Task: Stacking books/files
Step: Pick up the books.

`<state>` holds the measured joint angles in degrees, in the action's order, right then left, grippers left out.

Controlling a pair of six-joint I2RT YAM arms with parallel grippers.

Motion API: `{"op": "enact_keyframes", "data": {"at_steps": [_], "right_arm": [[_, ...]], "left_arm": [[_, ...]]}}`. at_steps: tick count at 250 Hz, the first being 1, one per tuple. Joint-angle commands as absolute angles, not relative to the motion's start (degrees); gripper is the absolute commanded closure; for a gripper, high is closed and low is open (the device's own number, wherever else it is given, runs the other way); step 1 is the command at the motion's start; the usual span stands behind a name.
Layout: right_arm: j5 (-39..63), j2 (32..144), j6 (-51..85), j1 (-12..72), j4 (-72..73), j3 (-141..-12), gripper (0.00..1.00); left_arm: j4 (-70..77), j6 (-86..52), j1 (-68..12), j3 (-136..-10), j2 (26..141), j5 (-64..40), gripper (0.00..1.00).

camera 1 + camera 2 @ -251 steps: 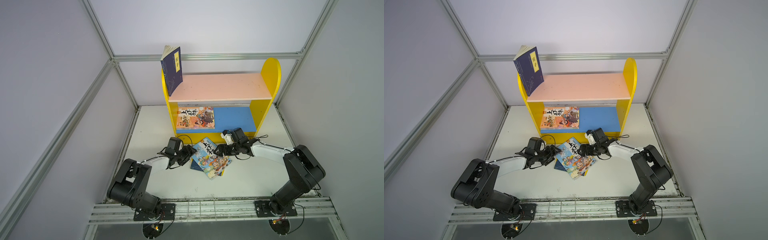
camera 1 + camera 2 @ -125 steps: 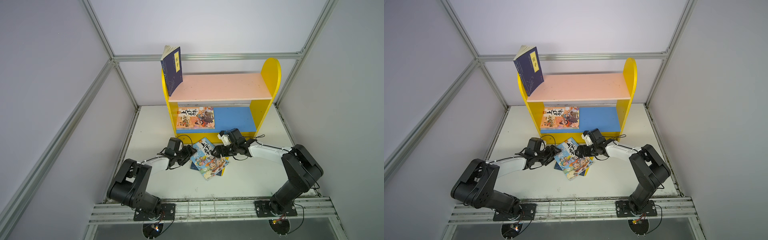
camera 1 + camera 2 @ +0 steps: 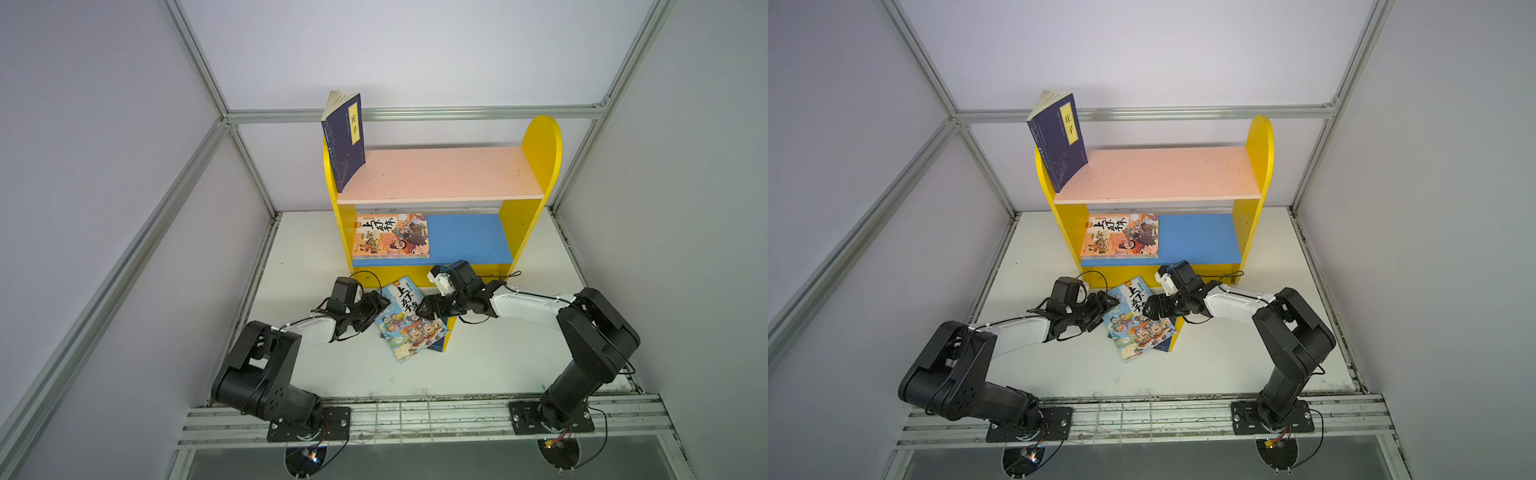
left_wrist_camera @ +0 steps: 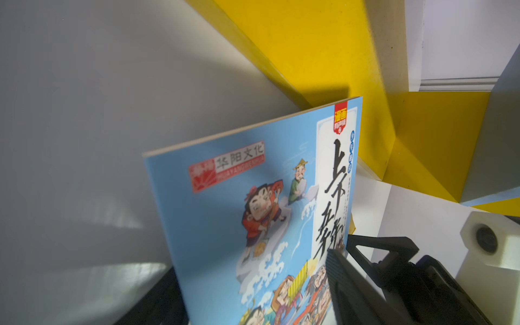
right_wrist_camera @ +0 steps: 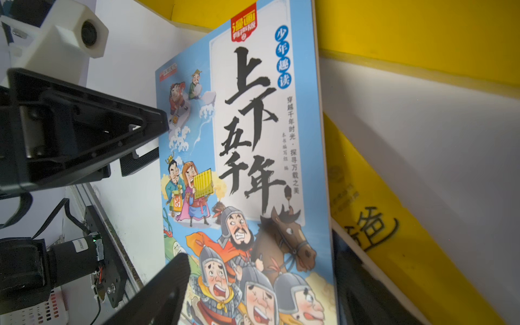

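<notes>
A light blue cartoon book (image 3: pixel 409 320) (image 3: pixel 1136 322) lies on top of a small pile on the table in front of the shelf. Under it a navy book (image 3: pixel 1165 345) and a yellow book (image 5: pixel 365 225) stick out. My left gripper (image 3: pixel 380 307) (image 4: pixel 253 281) is open, its jaws astride the light blue book's (image 4: pixel 239 211) left edge. My right gripper (image 3: pixel 422 309) (image 5: pixel 259 261) is open too, one finger over the cover (image 5: pixel 247 140) and one under the opposite edge. Another navy book (image 3: pixel 345 141) stands leaning at the top shelf's left end. An orange cartoon book (image 3: pixel 390 235) tops a stack on the lower shelf.
The yellow shelf unit has a pink top board (image 3: pixel 440 174) and a blue lower board (image 3: pixel 469 239), bare to the right of the stack. Its yellow base stands just behind the pile. Aluminium frame posts and grey walls close in the white table (image 3: pixel 498 365).
My right gripper has moved left onto the light blue book. Both grippers' jaws have narrowed a little around the book's edges.
</notes>
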<state>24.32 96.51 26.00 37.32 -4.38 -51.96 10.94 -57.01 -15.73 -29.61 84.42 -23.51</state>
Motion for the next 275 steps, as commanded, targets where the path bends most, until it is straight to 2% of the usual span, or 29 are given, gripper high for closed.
{"op": "enact_keyframes", "data": {"at_steps": [1, 65, 129, 153, 211, 275], "right_arm": [[24.6, 97.0, 26.5, 37.7, -3.4, -52.6, 0.16], [24.7, 98.2, 27.5, 39.0, -2.8, -53.3, 0.17], [24.1, 98.9, 28.6, 39.6, -2.1, -53.5, 0.17], [22.4, 98.7, 28.6, 39.7, -4.0, -54.3, 0.15], [11.6, 90.9, 30.4, 39.8, -7.3, -52.0, 0.00], [5.2, 77.1, 32.9, 39.6, -16.2, -49.7, 0.00]], "left_arm": [[10.5, -56.8, -15.4, -29.0, 83.9, -23.3, 0.32], [16.3, -59.8, -15.2, -27.6, 86.9, -27.0, 0.45], [15.1, -59.9, -15.2, -27.6, 85.4, -27.4, 0.80], [11.3, -58.6, -15.2, -28.3, 82.9, -26.3, 1.00], [2.4, -58.6, -15.2, -28.3, 72.6, -24.0, 1.00], [-5.5, -63.8, -15.6, -30.7, 55.8, -21.6, 1.00]]}}
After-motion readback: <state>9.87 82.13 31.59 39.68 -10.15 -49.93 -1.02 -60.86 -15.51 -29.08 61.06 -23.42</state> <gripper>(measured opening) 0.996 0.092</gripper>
